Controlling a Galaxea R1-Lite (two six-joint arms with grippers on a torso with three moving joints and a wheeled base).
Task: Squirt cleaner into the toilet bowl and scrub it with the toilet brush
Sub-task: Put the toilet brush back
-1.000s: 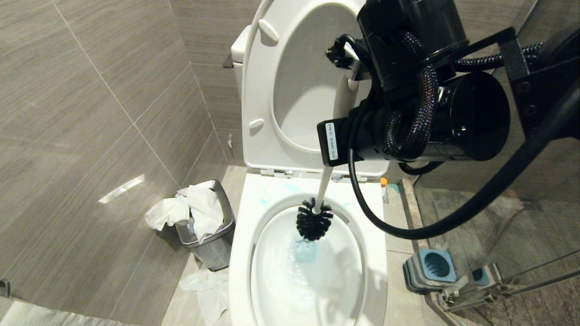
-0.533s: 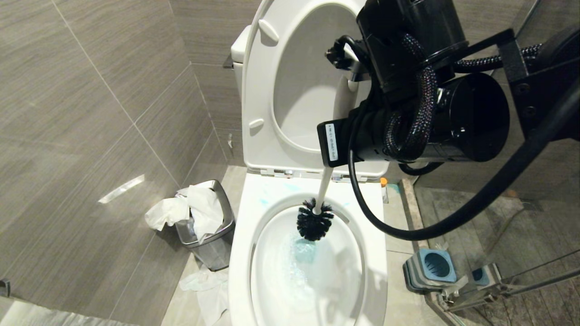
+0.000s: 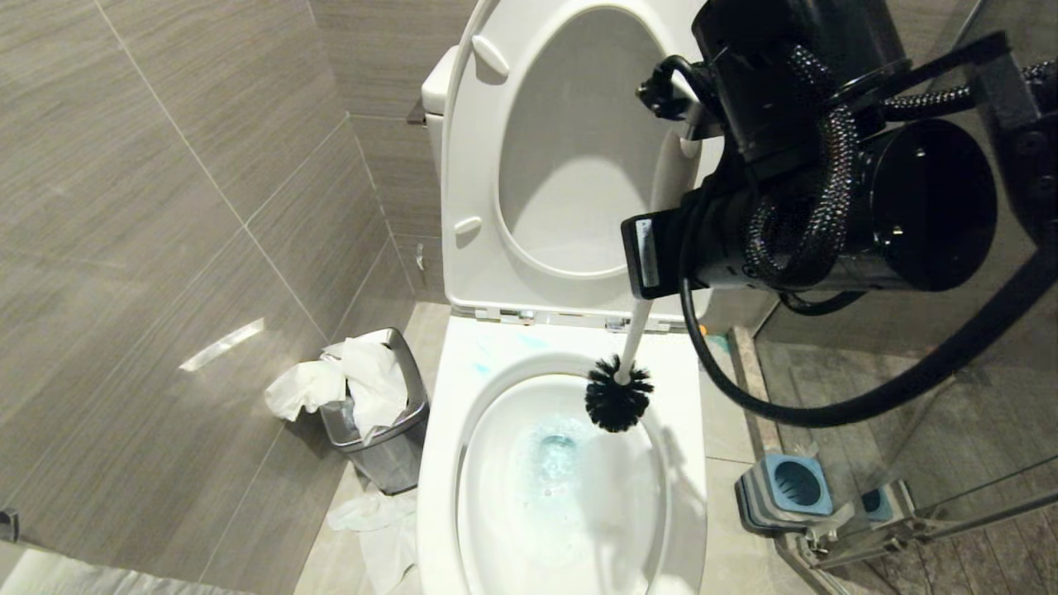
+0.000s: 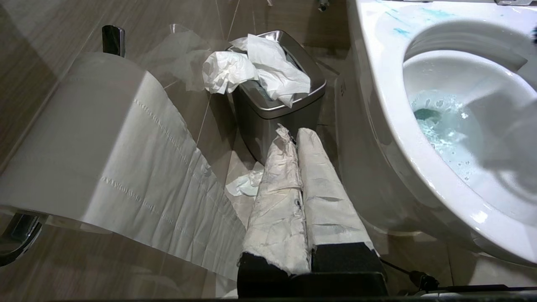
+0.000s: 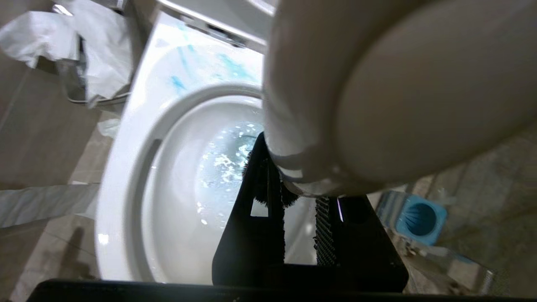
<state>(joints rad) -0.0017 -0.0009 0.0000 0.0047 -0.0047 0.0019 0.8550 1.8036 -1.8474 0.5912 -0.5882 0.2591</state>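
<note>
The toilet bowl (image 3: 438, 463) stands with lid and seat raised. The cleaner (image 3: 496, 351) streaks the rear rim pale blue and tints the foamy water (image 3: 555, 454). My right gripper (image 5: 293, 176) is shut on the toilet brush, whose white handle (image 5: 377, 84) fills much of the right wrist view. In the head view the handle (image 3: 635, 330) slants down from under the arm. Its black bristle head (image 3: 617, 402) hangs at the bowl's rear right, by the inner rim and above the water. My left gripper (image 4: 293, 133), fingers wrapped in white, is shut and parked low beside the bowl (image 4: 377, 84).
A steel bin (image 3: 380, 438) stuffed with tissue stands left of the toilet, with paper on the floor by it. The grey-and-blue brush holder (image 3: 785, 487) sits on the floor at the right, by a glass partition. A toilet paper roll (image 4: 84, 147) hangs near my left gripper.
My right arm has swung to the right, carrying the brush head from the rear middle of the bowl, above the water, to the rear right rim. The left arm has not moved.
</note>
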